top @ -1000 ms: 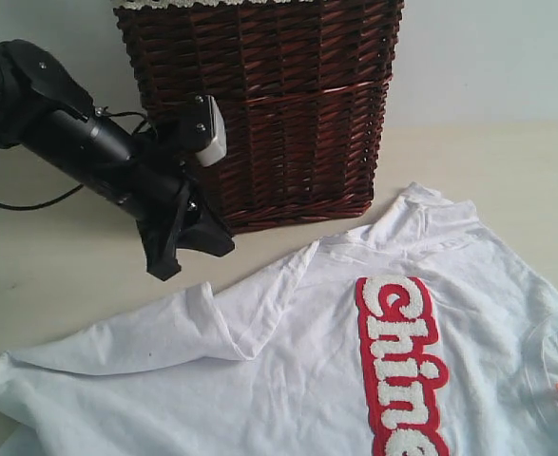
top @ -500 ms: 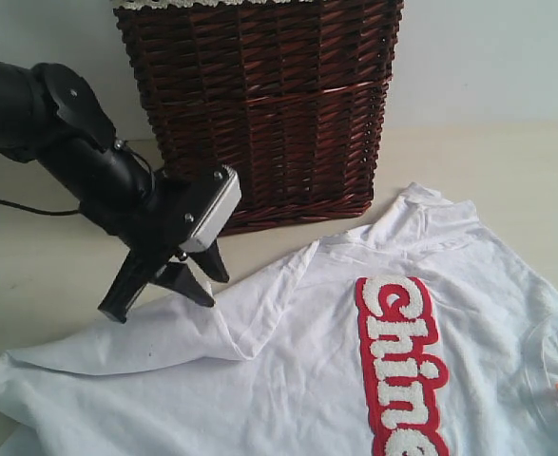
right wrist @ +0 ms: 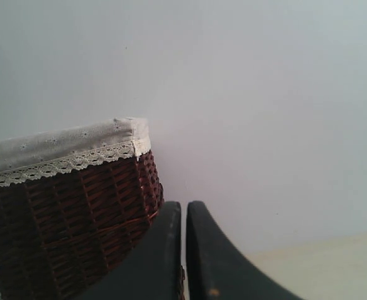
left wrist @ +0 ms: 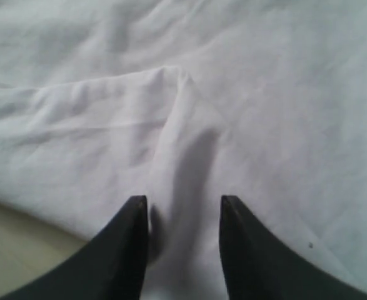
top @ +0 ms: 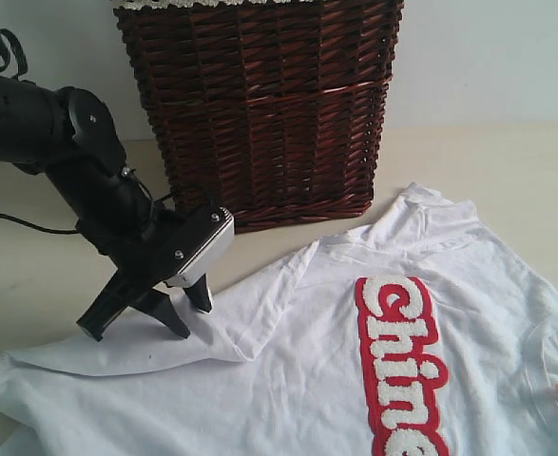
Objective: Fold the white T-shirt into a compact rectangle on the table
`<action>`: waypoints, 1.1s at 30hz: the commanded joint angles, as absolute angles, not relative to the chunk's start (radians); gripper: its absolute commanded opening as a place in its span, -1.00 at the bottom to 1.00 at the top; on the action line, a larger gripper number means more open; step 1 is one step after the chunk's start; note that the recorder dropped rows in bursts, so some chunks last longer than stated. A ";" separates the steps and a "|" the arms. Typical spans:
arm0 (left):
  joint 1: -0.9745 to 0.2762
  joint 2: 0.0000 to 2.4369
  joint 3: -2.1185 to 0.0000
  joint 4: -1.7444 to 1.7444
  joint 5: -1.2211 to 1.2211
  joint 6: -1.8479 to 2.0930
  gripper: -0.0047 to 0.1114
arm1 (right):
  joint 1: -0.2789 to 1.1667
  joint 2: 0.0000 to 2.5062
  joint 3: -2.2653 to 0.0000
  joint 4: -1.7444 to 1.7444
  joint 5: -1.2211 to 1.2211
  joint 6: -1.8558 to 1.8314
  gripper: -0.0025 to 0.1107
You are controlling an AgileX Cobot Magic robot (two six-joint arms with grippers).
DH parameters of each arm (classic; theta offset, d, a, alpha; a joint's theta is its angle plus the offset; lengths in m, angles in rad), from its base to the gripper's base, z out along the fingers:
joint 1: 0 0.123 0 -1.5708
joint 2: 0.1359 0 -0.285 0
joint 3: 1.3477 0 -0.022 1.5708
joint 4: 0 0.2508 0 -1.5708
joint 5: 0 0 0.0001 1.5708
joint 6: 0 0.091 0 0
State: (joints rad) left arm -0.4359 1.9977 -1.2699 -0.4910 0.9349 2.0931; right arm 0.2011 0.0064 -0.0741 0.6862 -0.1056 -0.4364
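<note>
**Item: white T-shirt** (top: 298, 380). Lies chest-up and spread on the tabletop (top: 31, 266), in front of the basket (top: 269, 104). The red band with white lettering (top: 402, 361) faces up. The far corner at the hem end is folded over itself on the left arm's side. The collar and the lower part of the shirt run out of the exterior view.

**Item: left hand** (top: 136, 328). Fingers (left wrist: 130, 250) are spread, with their tips down at the folded corner's upper edge. A raised ridge of cloth lies in line with the gap. Nothing is pinched yet.

**Item: right hand** (right wrist: 183, 215). Fingers are pressed together and empty. It is held up facing the lace-trimmed basket rim and is absent from the exterior view.

**Step in hand (judged):** taking hold of the folded-over corner to open it out flat.

**Handling notes:**
- Close on the ridge itself so the layers there are caught together.
- Lift only enough to clear the cloth.
- Carry the corner back outward, away from the lettering, and lay it flat, rather than dragging the body of the shirt along.

**Clearances:**
- The basket stands just behind the left hand, so any lift is best angled away from the wicker.
- Bare tabletop lies open on the left arm's side of the folded corner.
- More bare tabletop lies behind the shirt on the right arm's side.
- The shirt's near edges cannot be judged because they are out of frame.
</note>
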 commanded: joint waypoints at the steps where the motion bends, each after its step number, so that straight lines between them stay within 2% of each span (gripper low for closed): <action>1: -0.441 1.998 -1.268 -0.492 0.876 2.049 -0.69 | 0.194 0.000 -0.065 0.678 -0.107 -0.442 -0.88; 3: -0.441 1.998 -1.268 -0.489 0.841 2.009 -0.92 | 0.194 0.000 -0.065 0.678 -0.107 -0.442 -0.88; 9: -0.441 1.988 -1.268 -0.394 0.719 1.783 -0.92 | 0.194 0.000 -0.065 0.678 -0.107 -0.442 -0.88; 17: -0.401 1.950 -1.268 -0.164 0.589 1.231 -0.92 | 0.194 0.000 -0.065 0.678 -0.107 -0.442 -0.88; 27: -0.384 1.947 -1.268 0.342 0.468 0.591 -0.92 | 0.194 0.000 -0.065 0.678 -0.107 -0.442 -0.88; 31: -0.384 1.949 -1.268 0.455 0.369 0.487 -0.92 | 0.194 0.000 -0.065 0.678 -0.107 -0.442 -0.88; 33: -0.384 1.950 -1.268 0.462 0.320 0.487 -0.84 | 0.194 0.000 -0.065 0.678 -0.107 -0.442 -0.88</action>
